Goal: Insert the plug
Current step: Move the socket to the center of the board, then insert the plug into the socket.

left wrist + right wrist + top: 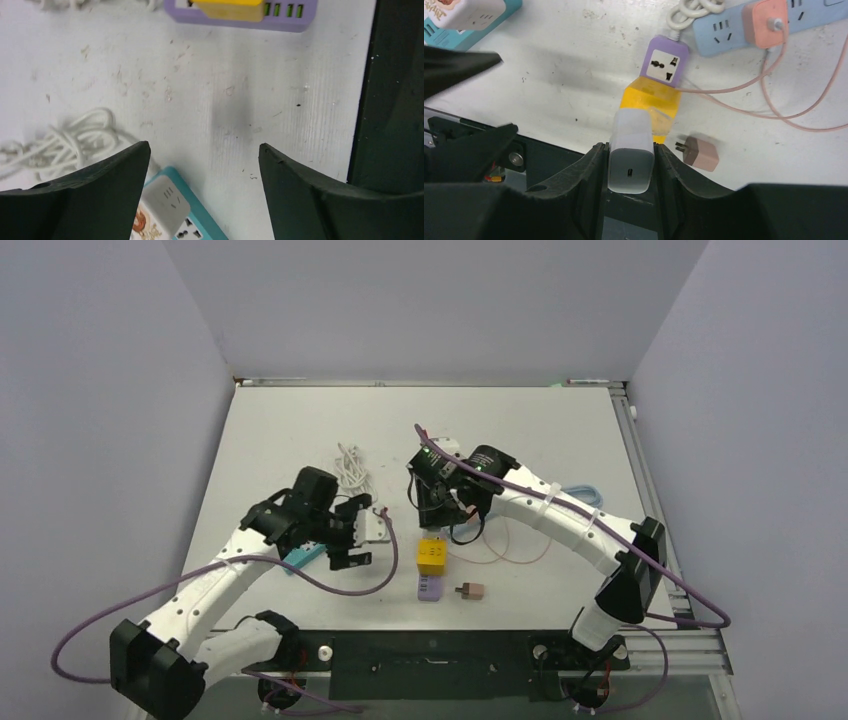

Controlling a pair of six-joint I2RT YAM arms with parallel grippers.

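My right gripper (631, 150) is shut on a white charger plug (631, 160) and holds it above the table, over a yellow adapter (651, 102) that sits on a purple power strip (665, 62). In the top view the right gripper (445, 508) hovers just behind the yellow adapter (432, 553) and purple strip (430, 588). My left gripper (355, 533) is open and empty, beside a teal power strip (303, 555). In the left wrist view the left gripper (202, 150) is over bare table, with the teal strip (205, 220) and its white adapter (162, 200) at the left finger.
A brown-pink plug (470, 590) lies loose right of the purple strip. A blue power strip (724, 27) carries a salmon charger (765, 20) with a thin pink cable. A coiled white cable (350, 465) lies behind the left gripper. The black table edge (395, 100) is close by.
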